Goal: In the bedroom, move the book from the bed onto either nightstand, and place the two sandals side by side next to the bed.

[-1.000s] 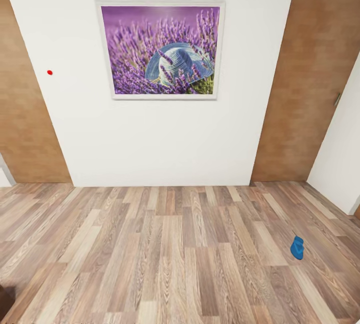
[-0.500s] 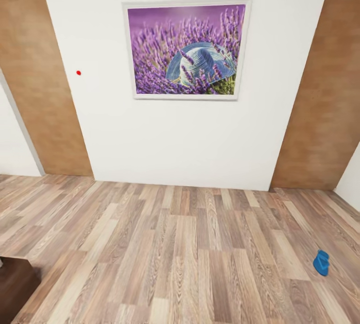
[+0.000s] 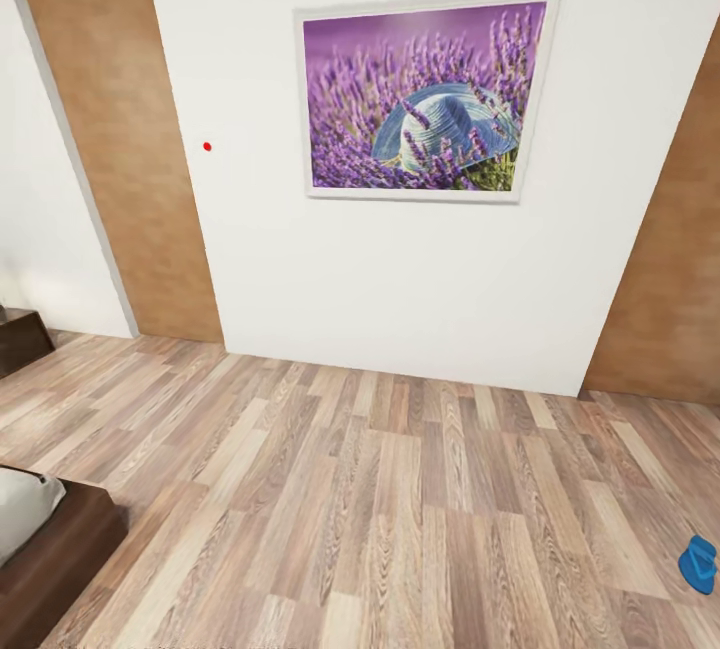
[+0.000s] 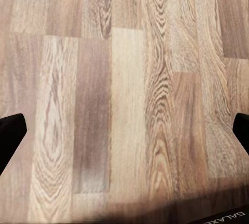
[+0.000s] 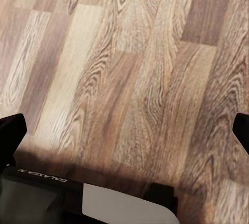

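One bright blue sandal (image 3: 698, 563) lies on the wood-plank floor at the head view's lower right edge. A corner of the bed (image 3: 55, 544), dark-brown frame with pale-grey mattress, shows at the lower left. The book is out of view. In the left wrist view my left gripper (image 4: 124, 133) is open, its black fingertips (image 4: 9, 136) far apart over bare floor planks. My right gripper (image 5: 124, 130) is open too in the right wrist view, with only floor between its fingertips (image 5: 10, 133).
A white wall with a framed lavender picture (image 3: 420, 94) faces me. Wooden doors stand at the left (image 3: 120, 159) and right (image 3: 675, 269). A dark wooden piece of furniture (image 3: 20, 339) sits at the far left. Part of my base (image 5: 109, 203) shows in the right wrist view.
The head view has swung left: the picture, wall and sandal have shifted right in the frame, and more of the bed corner and left door has come into view.
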